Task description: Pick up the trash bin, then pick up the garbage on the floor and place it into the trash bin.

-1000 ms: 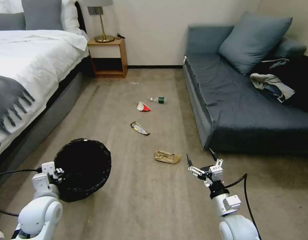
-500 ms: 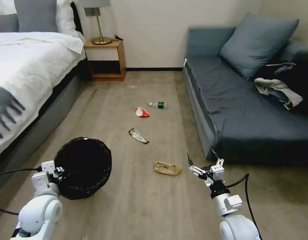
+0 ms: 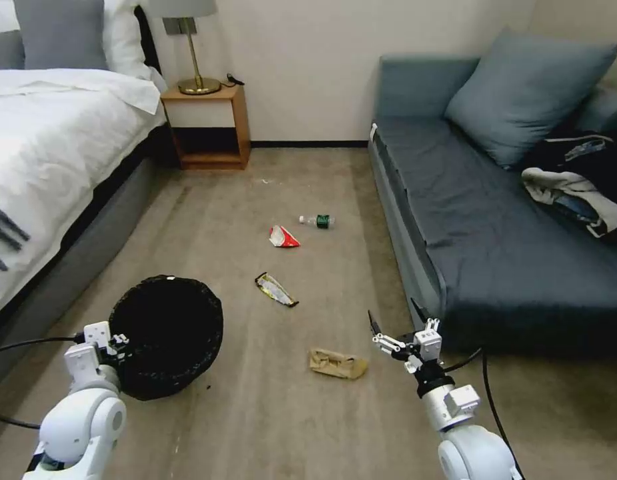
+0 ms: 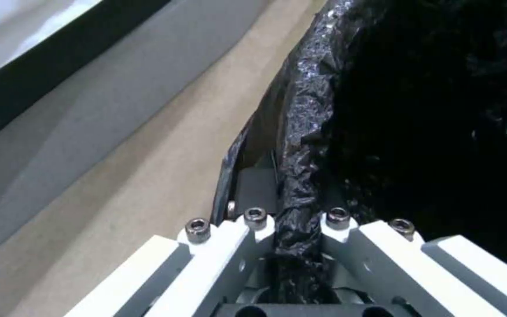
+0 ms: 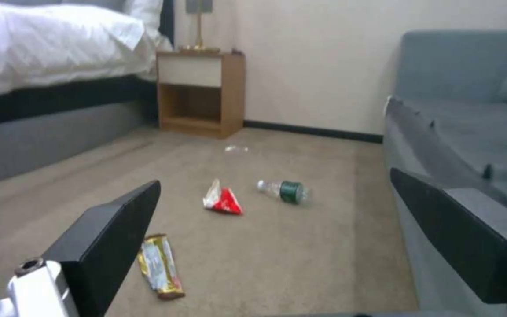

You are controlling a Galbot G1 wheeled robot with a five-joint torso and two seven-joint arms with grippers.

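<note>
A robot holds a bin over a bedroom floor with four bits of litter.

Head view: the left gripper (image 3: 115, 343) pinches the left rim of the round trash bin lined with a crinkly black plastic bag (image 3: 167, 333), low on the left. The right gripper (image 3: 393, 321) hangs with its fingers spread wide and holding nothing, just beside the crumpled brown paper bag (image 3: 337, 364). Farther off lie the yellow-black snack wrapper (image 3: 275, 289), the red-white packet (image 3: 283, 237) and the clear green-labelled plastic bottle (image 3: 316, 221).
Left wrist view: the two white fingers are closed on the bin's black bag rim (image 4: 300, 176).
Right wrist view: between the wide-apart black fingers (image 5: 110, 237) lie the wrapper (image 5: 158, 266), packet (image 5: 222, 203) and bottle (image 5: 284, 191) on the tan carpet (image 5: 300, 255).
</note>
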